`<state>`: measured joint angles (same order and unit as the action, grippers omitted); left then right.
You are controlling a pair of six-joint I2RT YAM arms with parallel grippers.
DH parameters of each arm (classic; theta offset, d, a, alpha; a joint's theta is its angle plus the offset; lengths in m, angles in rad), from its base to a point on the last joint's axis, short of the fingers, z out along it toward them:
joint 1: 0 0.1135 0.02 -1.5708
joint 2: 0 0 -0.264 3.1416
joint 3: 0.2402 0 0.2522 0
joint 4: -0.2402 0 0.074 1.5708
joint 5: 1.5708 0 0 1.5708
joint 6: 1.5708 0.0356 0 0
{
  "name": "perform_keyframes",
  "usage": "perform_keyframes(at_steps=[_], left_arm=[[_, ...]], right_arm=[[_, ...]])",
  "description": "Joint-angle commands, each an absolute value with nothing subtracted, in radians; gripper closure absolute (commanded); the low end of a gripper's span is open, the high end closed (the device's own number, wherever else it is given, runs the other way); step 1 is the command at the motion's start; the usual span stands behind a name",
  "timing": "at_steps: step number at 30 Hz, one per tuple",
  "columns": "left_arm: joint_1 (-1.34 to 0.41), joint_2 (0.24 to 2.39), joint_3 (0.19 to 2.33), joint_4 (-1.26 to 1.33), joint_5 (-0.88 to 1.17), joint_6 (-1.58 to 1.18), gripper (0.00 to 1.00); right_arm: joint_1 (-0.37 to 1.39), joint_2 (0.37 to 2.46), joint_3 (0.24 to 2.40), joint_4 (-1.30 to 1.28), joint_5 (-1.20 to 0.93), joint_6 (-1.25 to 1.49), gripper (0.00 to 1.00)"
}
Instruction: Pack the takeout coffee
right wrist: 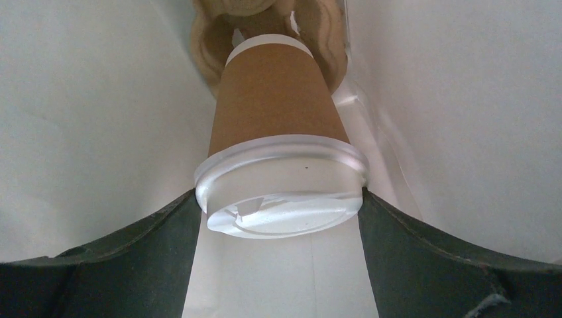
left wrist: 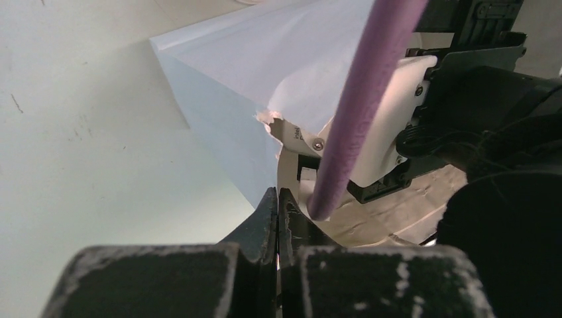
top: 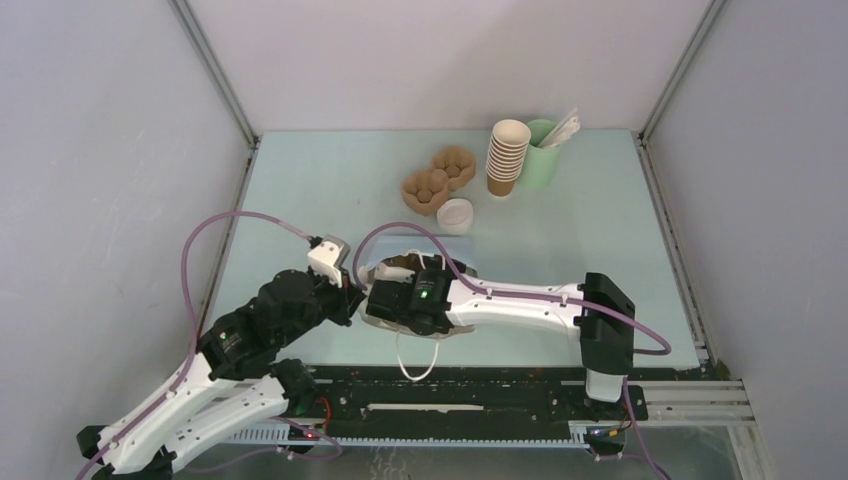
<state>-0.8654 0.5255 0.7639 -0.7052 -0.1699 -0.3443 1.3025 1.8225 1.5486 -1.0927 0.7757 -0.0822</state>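
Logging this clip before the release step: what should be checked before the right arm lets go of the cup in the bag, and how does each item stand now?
1. Right gripper clamped on the small brown paper cup: ok, a finger on each side at the lid.
2. Round white plastic lid seated on the cup: ok, its rim looks even.
3. Cup inside the white paper bag: ok, bag walls on both sides.
4. Left gripper shut at the bag's edge: ok.
5. Cup base seated in the beige pulp cup carrier: cannot tell, the base is hidden.
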Motion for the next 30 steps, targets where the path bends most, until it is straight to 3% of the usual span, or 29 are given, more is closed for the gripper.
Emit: perform_keyframes(at_steps=[1, 20, 30], left_arm=[[-0.88, 0.508, 0.75, -0.656, -0.106, -0.337, 1.0], [-0.894, 0.52, 0.75, -0.654, -0.107, -0.344, 1.0], [-0.897, 0.523, 0.751, -0.653, -0.113, -0.345, 1.0]], right_arm=[[1.268, 1.864, 1.592, -1.068, 0.78, -0.087, 0.43], [1.224, 1.95, 1.583, -0.952, 0.79, -0.095, 0.45], [1.221, 1.858, 1.487, -0.73, 0.86, -0.172, 0.46]])
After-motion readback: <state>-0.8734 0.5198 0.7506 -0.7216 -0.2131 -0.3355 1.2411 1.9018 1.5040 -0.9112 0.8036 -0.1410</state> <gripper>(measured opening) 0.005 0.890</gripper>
